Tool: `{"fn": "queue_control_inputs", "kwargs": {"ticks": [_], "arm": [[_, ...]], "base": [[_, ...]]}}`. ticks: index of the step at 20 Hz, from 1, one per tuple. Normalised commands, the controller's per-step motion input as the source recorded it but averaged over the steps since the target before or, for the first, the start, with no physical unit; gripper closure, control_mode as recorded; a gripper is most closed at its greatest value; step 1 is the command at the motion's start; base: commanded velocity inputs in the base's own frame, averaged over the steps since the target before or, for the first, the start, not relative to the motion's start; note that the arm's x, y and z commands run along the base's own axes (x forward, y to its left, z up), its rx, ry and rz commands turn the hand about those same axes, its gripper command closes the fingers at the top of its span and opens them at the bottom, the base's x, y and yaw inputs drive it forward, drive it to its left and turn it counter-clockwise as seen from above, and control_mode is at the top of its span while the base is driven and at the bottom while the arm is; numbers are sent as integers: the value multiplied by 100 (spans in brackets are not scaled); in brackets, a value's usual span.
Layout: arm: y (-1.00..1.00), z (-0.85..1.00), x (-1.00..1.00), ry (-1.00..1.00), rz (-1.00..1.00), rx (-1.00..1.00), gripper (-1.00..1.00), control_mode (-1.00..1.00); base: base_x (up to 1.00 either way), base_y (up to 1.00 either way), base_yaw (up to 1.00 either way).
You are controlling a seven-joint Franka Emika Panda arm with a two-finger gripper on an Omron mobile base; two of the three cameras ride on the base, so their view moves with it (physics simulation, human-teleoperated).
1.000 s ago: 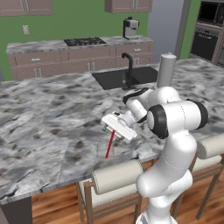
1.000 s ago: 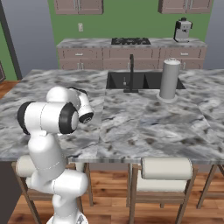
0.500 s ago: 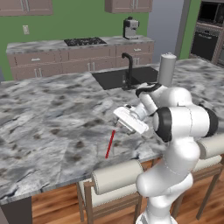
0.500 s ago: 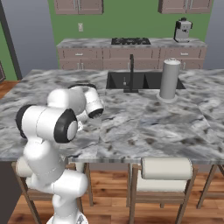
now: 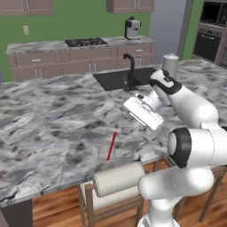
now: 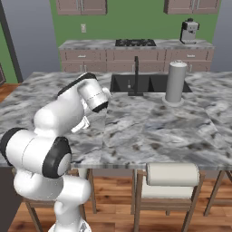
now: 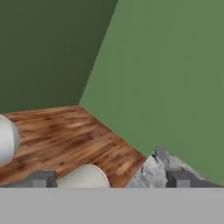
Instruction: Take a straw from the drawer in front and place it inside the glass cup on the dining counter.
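Observation:
The red straw [image 5: 111, 146] stands tilted near the front edge of the marbled dining counter [image 5: 53, 124]. The glass cup is too clear for me to make out around its lower end. My gripper [image 5: 137, 119] hangs above the counter, up and to the right of the straw and apart from it. In the hand view the gripper [image 7: 109, 179] is open, its fingertips [image 7: 39, 178] far apart with nothing between them, and it looks past a counter corner at wood floor and a green wall. The drawer is out of view.
A tall grey cylinder [image 5: 170, 64] [image 6: 176, 82] stands beside the dark sink [image 5: 117, 79] with its black faucet [image 5: 130, 71]. Padded stools [image 5: 119, 177] [image 6: 172, 174] line the counter's front edge. Cabinets with a stove run along the back wall.
The gripper has risen and swung to the right, away from the straw. The straw has stayed tilted in the same spot. The jaws have stayed open.

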Motion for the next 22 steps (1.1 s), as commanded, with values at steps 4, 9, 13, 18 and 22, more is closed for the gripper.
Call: {"fn": "queue_control_inputs", "kwargs": {"ticks": [4, 9, 13, 18, 22], "arm": [[0, 58, -65, -44, 0, -20, -100, -100], [6, 39, -66, -45, 1, -21, -100, -100], [15, 17, -55, -47, 2, -25, -100, -100], [13, 2, -24, -38, 6, -20, -100, -100], [12, 0, 0, -10, 11, -15, -100, -100]], "base": [[0, 0, 0], [0, 0, 0], [0, 0, 0], [0, 0, 0], [0, 0, 0]]}}
